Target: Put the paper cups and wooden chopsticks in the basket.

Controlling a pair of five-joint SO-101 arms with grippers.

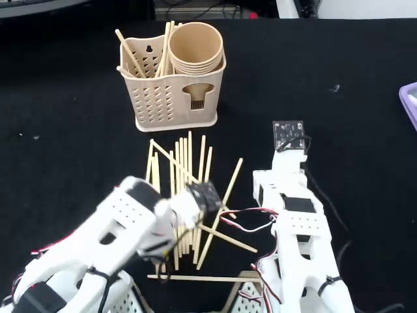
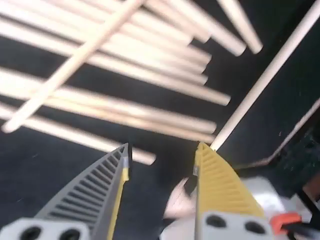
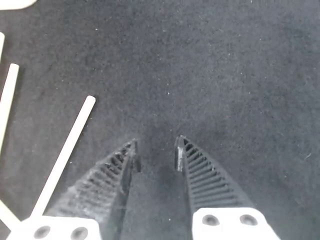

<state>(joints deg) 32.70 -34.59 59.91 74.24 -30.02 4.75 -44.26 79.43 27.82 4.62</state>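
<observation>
A beige slotted basket (image 1: 166, 101) stands at the back of the black table. It holds a stack of paper cups (image 1: 195, 49) and a few wooden chopsticks (image 1: 133, 57). In front of it lies a loose pile of chopsticks (image 1: 186, 163). My left arm (image 1: 130, 222) comes in from the front left, its wrist over the near end of the pile. My left gripper (image 2: 161, 150) is open just above the chopsticks (image 2: 125, 65), holding nothing. My right arm (image 1: 290, 215) rests to the right of the pile. My right gripper (image 3: 156, 149) is open a little over bare cloth, beside a chopstick (image 3: 67, 150).
One chopstick (image 1: 195, 278) lies crosswise near the front edge between the arm bases. A purple object (image 1: 409, 104) sits at the far right edge. Black cloth (image 1: 339, 78) lies open to the right of the basket.
</observation>
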